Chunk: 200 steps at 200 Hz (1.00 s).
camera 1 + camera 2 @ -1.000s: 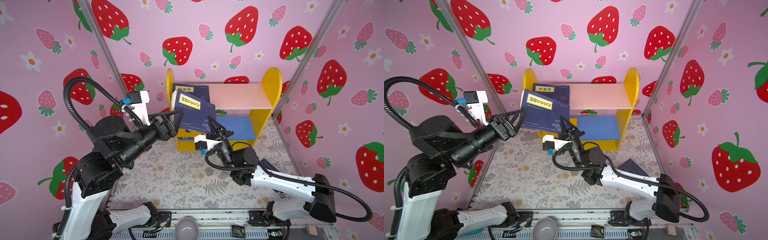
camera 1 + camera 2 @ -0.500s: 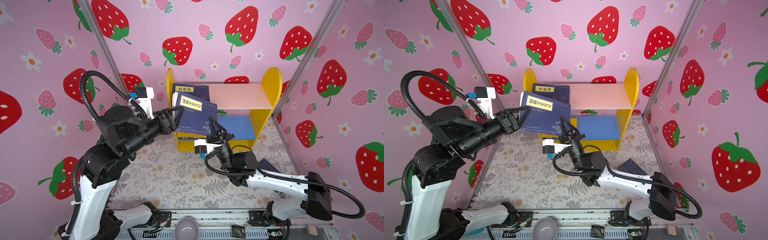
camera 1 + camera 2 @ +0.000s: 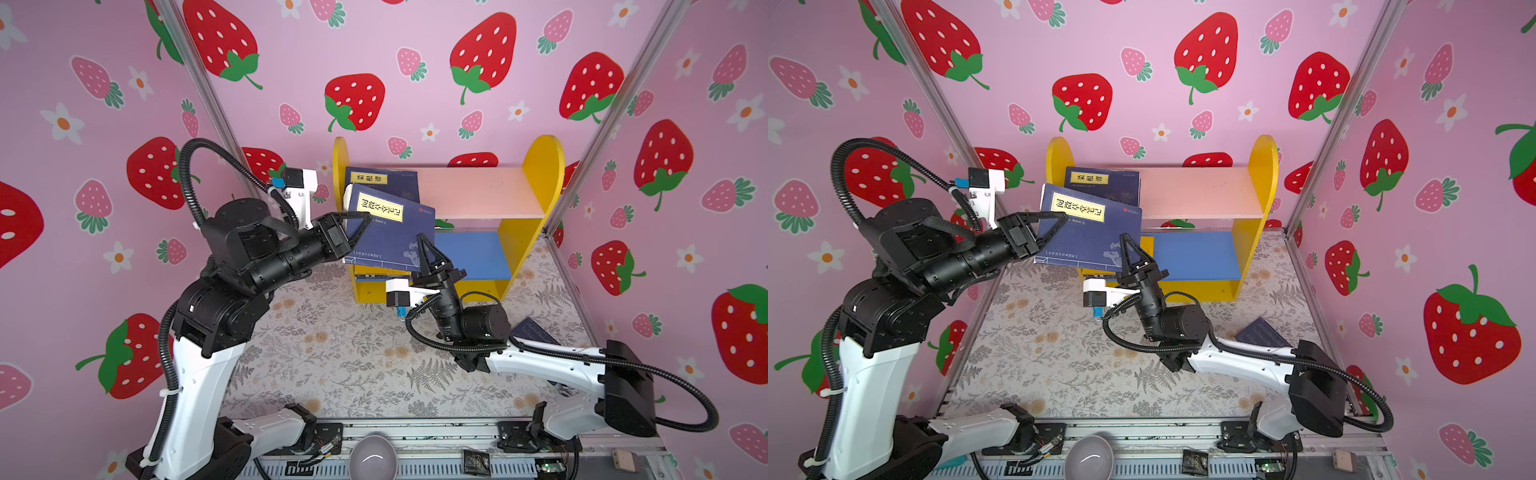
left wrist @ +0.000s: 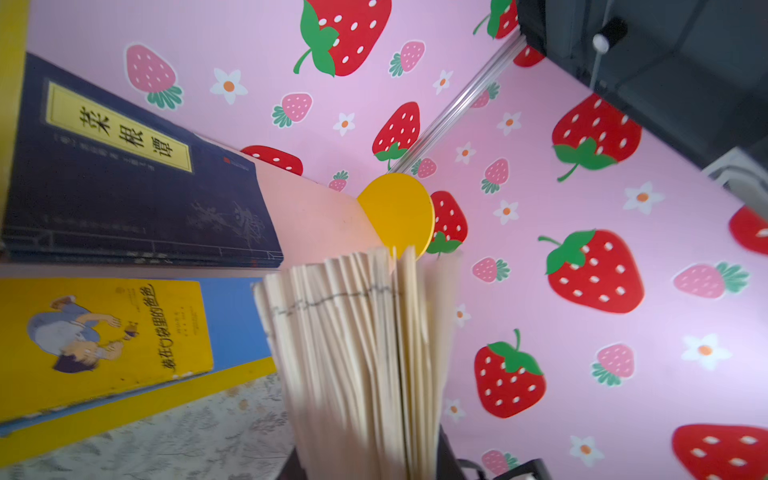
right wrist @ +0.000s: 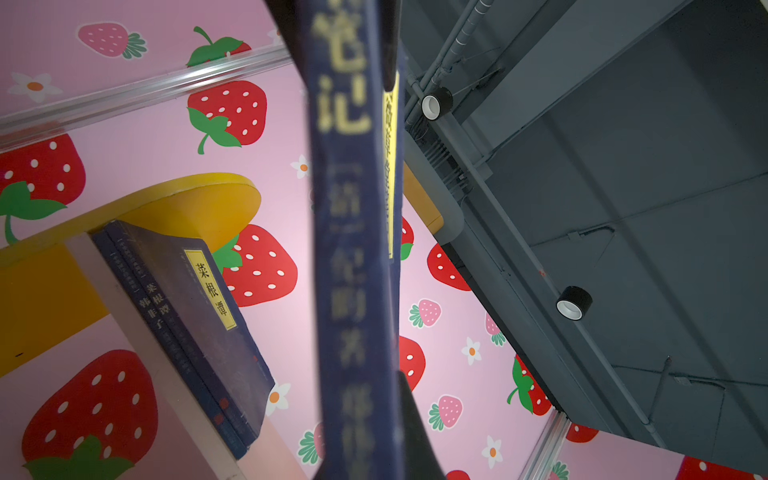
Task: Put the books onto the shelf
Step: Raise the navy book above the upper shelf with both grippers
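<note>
Visibly tilted navy book (image 3: 390,241), yellow title label (image 3: 380,207), pale pages (image 4: 357,332) fanned.

What I see from my console: wooden shelf (image 3: 544,166) with yellow round-topped sides, pale pink upper board and blue lower board; nearer navy blue paperback (image 3: 390,241) and farther navy blue paperback (image 3: 399,189), each with a cream-yellow title label lettered in black. My left wrist view adds a bright yellow paperback (image 4: 104,345) bearing a cartoon figure in blue. Surround: pink wall panels (image 3: 299,62) patterned with red and pink strawberries, green leaves and white flowers; cream tablecloth (image 3: 332,357) printed with grey ferns and tan blossoms.
</note>
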Motion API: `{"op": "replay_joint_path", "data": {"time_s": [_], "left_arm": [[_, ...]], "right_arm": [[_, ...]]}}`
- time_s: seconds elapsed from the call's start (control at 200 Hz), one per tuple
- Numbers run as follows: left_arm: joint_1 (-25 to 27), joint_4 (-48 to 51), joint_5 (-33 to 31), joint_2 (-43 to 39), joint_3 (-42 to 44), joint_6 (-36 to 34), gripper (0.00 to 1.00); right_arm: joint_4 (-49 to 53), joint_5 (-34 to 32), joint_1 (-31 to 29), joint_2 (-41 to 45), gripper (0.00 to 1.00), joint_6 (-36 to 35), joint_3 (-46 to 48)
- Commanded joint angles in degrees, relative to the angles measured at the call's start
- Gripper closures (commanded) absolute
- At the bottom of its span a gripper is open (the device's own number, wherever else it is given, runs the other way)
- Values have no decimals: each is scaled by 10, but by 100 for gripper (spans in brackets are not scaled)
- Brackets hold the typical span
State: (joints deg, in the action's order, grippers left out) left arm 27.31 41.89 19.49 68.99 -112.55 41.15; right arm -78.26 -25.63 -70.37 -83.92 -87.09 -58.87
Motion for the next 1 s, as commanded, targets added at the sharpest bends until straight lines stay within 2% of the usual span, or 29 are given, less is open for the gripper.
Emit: {"op": "replay_joint_path", "data": {"time_s": [0.0, 0.085, 0.105, 0.14, 0.215, 0.255, 0.285, 0.345, 0.405, 0.465, 0.52, 0.66, 0.77, 0.885, 0.995], "left_arm": [[-10, -22, 41, 1, -6, 5, 86], [-18, -23, 40, 2, -8, 0, 93], [-20, -25, 40, 2, -8, -1, 98], [-22, -28, 40, 1, -10, -3, 100], [-30, -32, 36, 3, -18, -17, 100], [-36, -32, 29, 6, -27, -28, 100], [-42, -35, 26, 8, -34, -36, 100], [-56, -38, 22, 17, -54, -52, 100], [-71, -44, 29, 29, -77, -63, 100], [-84, -46, 42, 47, -105, -66, 100], [-98, -55, 67, 64, -125, -64, 100], [-109, -62, 104, 102, -170, -78, 100], [-129, -93, 176, 117, -174, -76, 100], [-144, -128, 214, 117, -151, -66, 100], [-155, -192, 259, 103, -109, -62, 100]], "right_arm": [[-33, -18, 4, -2, 98, -11, -25], [-27, -26, 5, -7, 96, -6, -28], [-24, -29, 6, -7, 95, -2, -29], [-16, -33, 6, -7, 90, 8, -31], [27, -48, 8, 0, 70, 50, -41], [69, -58, 9, 7, 56, 87, -50], [114, -63, 11, 14, 49, 130, -58], [222, -60, 17, 37, 30, 228, -78], [361, -31, 26, 64, 18, 342, -102], [454, 25, 38, 95, 7, 443, -111], [494, 64, 49, 124, 0, 522, -111], [598, 205, 99, 178, 0, 705, -134], [645, 329, 176, 190, 0, 834, -165], [637, 555, 301, 164, 0, 986, -204], [510, 739, 389, 111, 0, 1197, -221]]}}
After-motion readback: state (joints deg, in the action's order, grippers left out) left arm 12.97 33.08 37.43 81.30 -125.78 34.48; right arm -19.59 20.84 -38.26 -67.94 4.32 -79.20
